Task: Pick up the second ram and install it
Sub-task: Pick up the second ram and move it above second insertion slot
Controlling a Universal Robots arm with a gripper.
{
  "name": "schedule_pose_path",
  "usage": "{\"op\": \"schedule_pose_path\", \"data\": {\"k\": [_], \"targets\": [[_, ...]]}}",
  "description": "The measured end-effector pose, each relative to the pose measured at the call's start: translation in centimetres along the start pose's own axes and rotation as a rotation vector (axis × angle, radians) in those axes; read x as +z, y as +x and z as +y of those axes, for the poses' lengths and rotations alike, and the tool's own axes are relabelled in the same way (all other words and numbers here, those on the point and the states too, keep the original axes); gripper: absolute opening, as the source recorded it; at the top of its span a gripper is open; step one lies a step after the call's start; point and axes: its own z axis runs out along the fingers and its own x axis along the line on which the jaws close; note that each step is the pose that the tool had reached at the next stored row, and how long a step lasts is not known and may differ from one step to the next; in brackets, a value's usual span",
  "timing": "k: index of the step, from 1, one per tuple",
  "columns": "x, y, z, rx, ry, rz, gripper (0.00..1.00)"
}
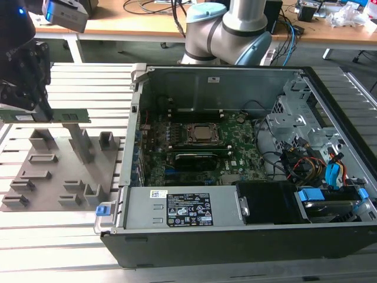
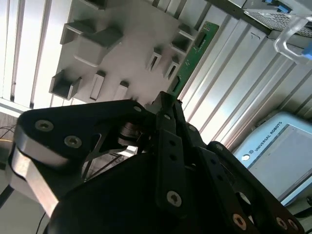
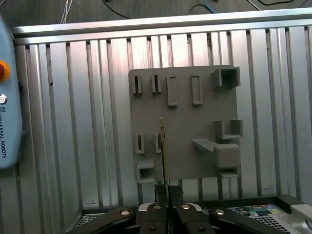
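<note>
- Second ram (image 1: 68, 115) is pinched in the claw (image 1: 40, 111), held level over the gray fixture block (image 1: 65, 171), at the exterior view's left and well apart from the open computer case (image 1: 194, 236).
- Claw jaws are closed narrow on the stick's long edge. The first wrist view shows them either side of it (image 3: 167, 192).
- In the exterior view one end of the stick runs out past the claw and is cut off near the frame edge. The other end sticks out toward the case.
- First wrist view has the stick (image 3: 164, 151) edge-on as a thin line, so no chips can be made out.
- Second wrist view: the green board (image 2: 191, 56) runs out past the claw tip (image 2: 165, 100), and the claw body covers the gripped part.
- The stick clears the block's tall posts.
- Block sits on the slatted desk (image 1: 88, 76).
- Motherboard (image 1: 241, 135) lies inside the case; its memory slots are hard to pick out.
</note>
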Motion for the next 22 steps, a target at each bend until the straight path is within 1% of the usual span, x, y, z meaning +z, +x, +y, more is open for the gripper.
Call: {"op": "schedule_pose_path", "data": {"k": [2, 3, 4, 6, 8, 10, 12, 13, 17, 21, 22], "targets": [[-0.01, -0.02, -0.26, 0.0, -0.0004, 0.0001, 0.14], [0.0, -0.05, -0.67, 0.0, -0.0011, 0.0005, 0.14], [0.01, -0.1, -1.26, 0.0, -0.0014, 0.0032, 0.14], [0.03, -0.15, -1.89, 0.0, -0.0011, 0.0078, 0.14], [0.03, -0.19, -2.37, 0.0, -0.0008, 0.0103, 0.14], [0.03, -0.22, -2.64, 0.0, -0.0008, 0.0119, 0.14], [0.03, -0.29, -3.28, 0.0, -0.0006, 0.014, 0.14], [0.03, -0.32, -3.44, 0.0, -0.0006, 0.0153, 0.14], [0.03, -0.49, -4.54, 0.0, 0.0, 0.023, 0.14], [0.04, -0.67, -5.42, 0.0, 0.0008, 0.0334, 0.14], [0.04, -0.7, -5.59, 0.0, 0.0009, 0.035, 0.14]]}}
